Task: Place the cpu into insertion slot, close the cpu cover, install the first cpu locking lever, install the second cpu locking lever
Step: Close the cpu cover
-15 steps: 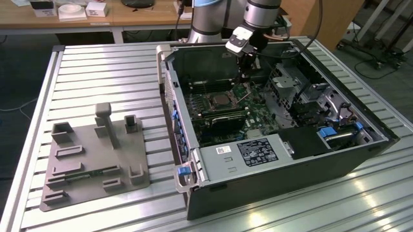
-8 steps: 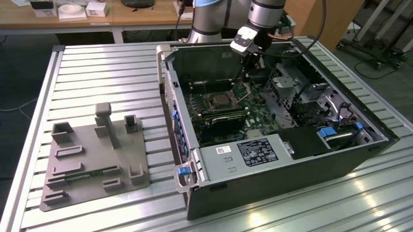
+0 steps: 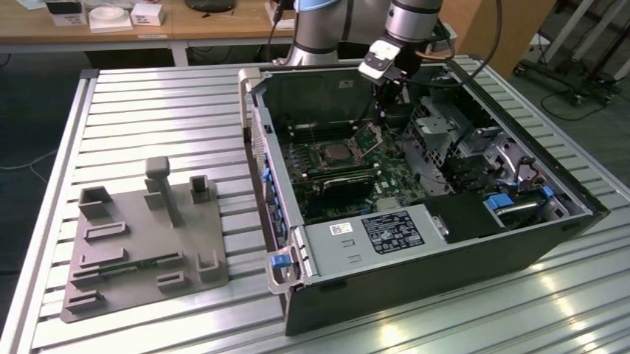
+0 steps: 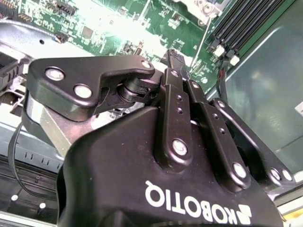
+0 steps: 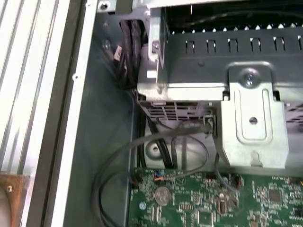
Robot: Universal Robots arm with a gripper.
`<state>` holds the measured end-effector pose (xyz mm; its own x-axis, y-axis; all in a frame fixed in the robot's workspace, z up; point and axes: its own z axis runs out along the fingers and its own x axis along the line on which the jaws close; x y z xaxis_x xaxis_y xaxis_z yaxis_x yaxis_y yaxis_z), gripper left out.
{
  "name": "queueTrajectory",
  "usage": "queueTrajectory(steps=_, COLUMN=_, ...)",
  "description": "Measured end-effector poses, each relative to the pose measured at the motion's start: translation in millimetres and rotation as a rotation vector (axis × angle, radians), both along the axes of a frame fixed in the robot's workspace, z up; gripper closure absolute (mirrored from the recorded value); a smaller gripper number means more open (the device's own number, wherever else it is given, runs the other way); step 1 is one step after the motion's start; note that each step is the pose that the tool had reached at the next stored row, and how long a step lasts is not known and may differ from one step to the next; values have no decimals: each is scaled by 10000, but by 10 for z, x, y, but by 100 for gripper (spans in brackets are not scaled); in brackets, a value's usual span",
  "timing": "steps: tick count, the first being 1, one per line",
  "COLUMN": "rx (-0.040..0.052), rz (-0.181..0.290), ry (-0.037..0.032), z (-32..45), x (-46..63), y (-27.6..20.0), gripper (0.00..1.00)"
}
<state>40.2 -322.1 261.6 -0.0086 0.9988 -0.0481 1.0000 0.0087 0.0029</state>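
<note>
In the exterior view, an open computer case (image 3: 295, 280) lies on the slatted table with its green board facing up. The insertion slot (image 3: 317, 167) sits mid-board, and a silver-grey square, the cpu (image 3: 330, 154), lies in it. The cpu cover (image 3: 371, 140) stands raised at the slot's edge towards the exterior view's right. My gripper (image 3: 390, 103) hangs inside the case just beyond the raised cover. In the second wrist view its fingers (image 4: 176, 94) come together at the tips over the board, with a thin metal lever (image 4: 203, 40) just past them.
A metal drive cage (image 5: 227, 61) and loose black cables (image 5: 142, 156) crowd the case near the arm, with a coin battery (image 5: 162, 195) on the board. Black memory slots (image 4: 246, 23) run beside the socket. A grey fixture plate (image 3: 147, 243) lies on the table at the exterior view's left.
</note>
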Motion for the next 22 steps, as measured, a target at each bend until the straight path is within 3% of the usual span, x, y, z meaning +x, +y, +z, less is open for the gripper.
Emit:
queueTrajectory(steps=8, rx=-2, rz=0, ry=0, z=-37, x=107, y=18, gripper=90)
queueTrajectory(steps=13, rx=-2, rz=0, ry=1, z=-122, x=150, y=26, gripper=90)
queueTrajectory(steps=14, rx=-2, rz=0, ry=1, z=-206, x=175, y=29, gripper=90)
queueTrajectory(steps=15, rx=-2, rz=-1, ry=1, z=-223, x=175, y=29, gripper=90)
queueTrajectory(steps=22, rx=-1, rz=0, ry=2, z=-263, x=151, y=29, gripper=90)
